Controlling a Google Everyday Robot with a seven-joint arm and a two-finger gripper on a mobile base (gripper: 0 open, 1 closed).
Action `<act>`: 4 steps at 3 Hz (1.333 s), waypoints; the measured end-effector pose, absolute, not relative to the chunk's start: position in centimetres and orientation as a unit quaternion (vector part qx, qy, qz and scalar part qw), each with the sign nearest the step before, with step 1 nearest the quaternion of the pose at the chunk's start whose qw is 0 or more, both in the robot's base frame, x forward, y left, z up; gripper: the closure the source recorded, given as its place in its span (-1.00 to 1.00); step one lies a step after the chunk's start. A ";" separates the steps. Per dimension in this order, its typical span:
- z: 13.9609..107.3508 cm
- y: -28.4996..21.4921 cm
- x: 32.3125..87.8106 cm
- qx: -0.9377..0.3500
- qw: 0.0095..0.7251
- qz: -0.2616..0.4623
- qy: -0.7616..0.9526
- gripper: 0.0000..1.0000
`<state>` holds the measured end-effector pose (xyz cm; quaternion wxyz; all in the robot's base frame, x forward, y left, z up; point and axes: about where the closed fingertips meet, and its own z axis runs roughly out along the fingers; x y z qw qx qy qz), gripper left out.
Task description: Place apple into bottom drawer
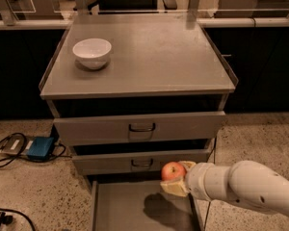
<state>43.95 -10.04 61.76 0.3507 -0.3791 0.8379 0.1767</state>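
The apple (pixel 172 171) is small, round and red-orange. My gripper (pixel 176 179) is shut on it, coming in from the lower right on a white arm. It holds the apple above the right part of the open bottom drawer (pixel 120 207), just in front of the middle drawer's face. The apple's shadow falls on the drawer floor below it. The bottom drawer is a pulled-out grey tray with low side walls and nothing in it.
A white bowl (pixel 92 52) stands at the back left of the cabinet top (pixel 154 57). The two upper drawers (pixel 139 128) with dark handles are slightly open. A blue box with cables (pixel 36 148) lies on the floor at the left.
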 end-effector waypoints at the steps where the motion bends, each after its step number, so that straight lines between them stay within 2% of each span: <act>1: 55.9 -8.3 45.3 -0.364 0.317 0.200 0.853 1.00; 3: 44.9 -6.2 44.0 -0.341 0.248 0.243 0.874 1.00; 4: 41.1 -5.4 43.9 -0.339 0.237 0.253 0.875 1.00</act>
